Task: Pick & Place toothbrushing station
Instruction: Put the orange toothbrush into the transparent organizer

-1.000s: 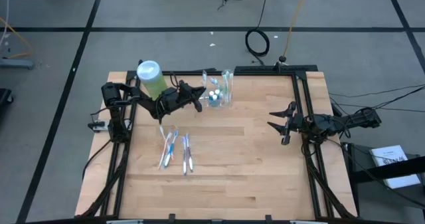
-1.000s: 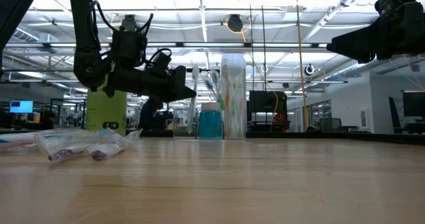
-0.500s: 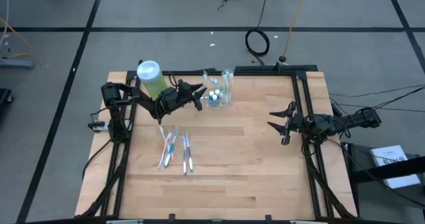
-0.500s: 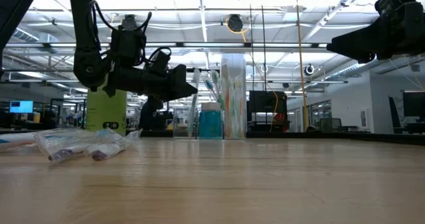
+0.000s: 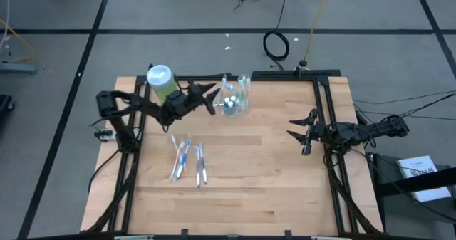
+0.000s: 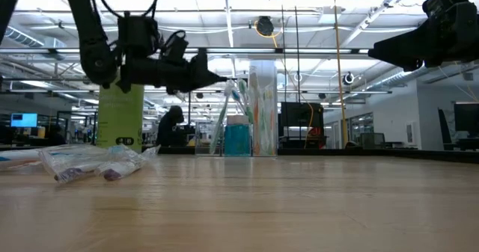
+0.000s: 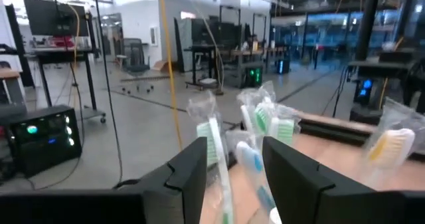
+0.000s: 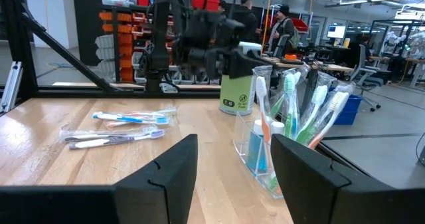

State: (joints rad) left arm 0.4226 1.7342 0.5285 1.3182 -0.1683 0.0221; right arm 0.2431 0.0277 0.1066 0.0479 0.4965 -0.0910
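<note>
Table (image 5: 271, 162) of pale wood, seen from above with both arms over it. Holder (image 5: 235, 96), clear plastic with upright compartments, stands near the far edge, roughly mid-width, on the tabletop; in the right wrist view the holder (image 8: 279, 144) carries several upright toothbrushes, some in clear wrappers, and a small blue tube. Bottle (image 5: 161, 82), light green with a white cap, stands at the far left corner, well left of the holder. Left gripper (image 5: 211, 99) hangs above the table between bottle and holder, tips pointing at the holder and just beside its left side; low view shows the left gripper (image 6: 213, 76) raised off the surface at about the height of the brush heads. Jaws apart with a visible gap, nothing between the fingers (image 7: 192, 177) themselves; wrapped brush heads show beyond the gap in the left wrist view, whether any is touched cannot be told. Loose toothbrushes (image 5: 188, 162), wrapped, lie flat in a small scatter on the left half of the table, nearer the front than the holder. Right gripper (image 5: 305, 135) waits over the right side of the table, well apart from the holder, jaws apart, holding nothing
</note>
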